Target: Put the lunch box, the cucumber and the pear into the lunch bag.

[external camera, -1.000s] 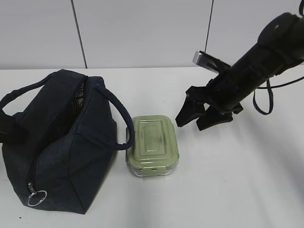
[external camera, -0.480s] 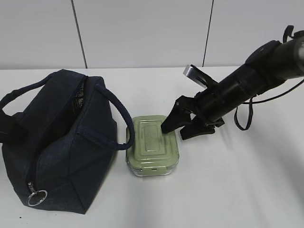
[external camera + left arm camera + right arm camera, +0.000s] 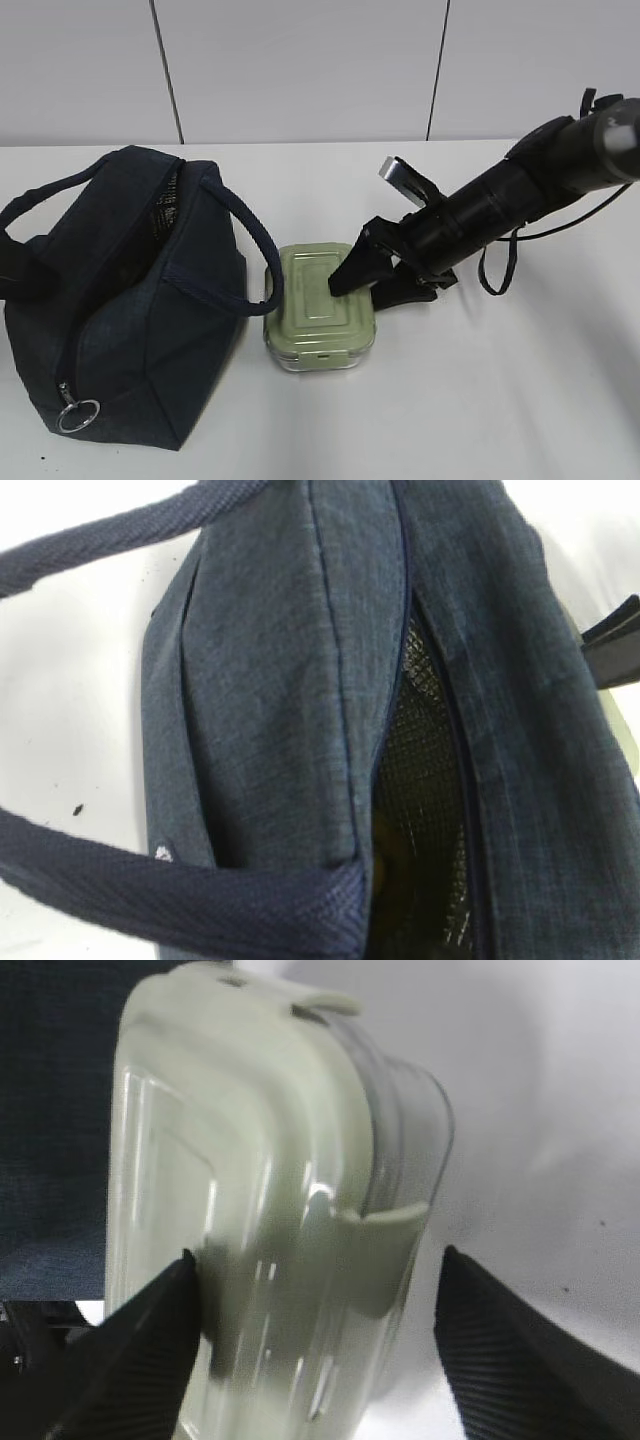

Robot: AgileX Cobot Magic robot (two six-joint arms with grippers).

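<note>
Saw a white counter (image 3: 500,400) under a pale grey panelled wall (image 3: 300,70) in the exterior view. Found the lunch bag (image 3: 120,300) at the left of that frame, dark navy and boxy, standing on the counter with its top unzipped. Noted one padded loop handle (image 3: 240,240) drooping off the bag's right side, its lower bend touching the left edge of the lunch box (image 3: 320,300). Spotted the metal ring pull (image 3: 77,415) at the bag's lower left corner.

Placed the lunch box at lower centre, flat on the counter just beside the bag, sage-green lid up, clear base below. Traced the right arm (image 3: 500,200) slanting down from the upper right edge to the box. Saw the right gripper (image 3: 365,290) at the box's right end, fingers spread wide: one over the lid, the other off the box's right edge, above the counter.

Confirmed this in the right wrist view: lunch box (image 3: 260,1210) filling the middle, right gripper (image 3: 310,1290) straddling it, left-hand finger (image 3: 130,1360) against the lid, right-hand finger (image 3: 520,1350) apart from the clear wall, with bare counter between. Not clamped on the box.

Looked down on the lunch bag (image 3: 300,730) in the left wrist view, with a handle (image 3: 180,900) crossing the bottom of the frame and the silvery meshed lining (image 3: 420,780) showing through the open slit. Could not tell the state of the left fingers; only partly seen at the left edge of the exterior view.
</note>
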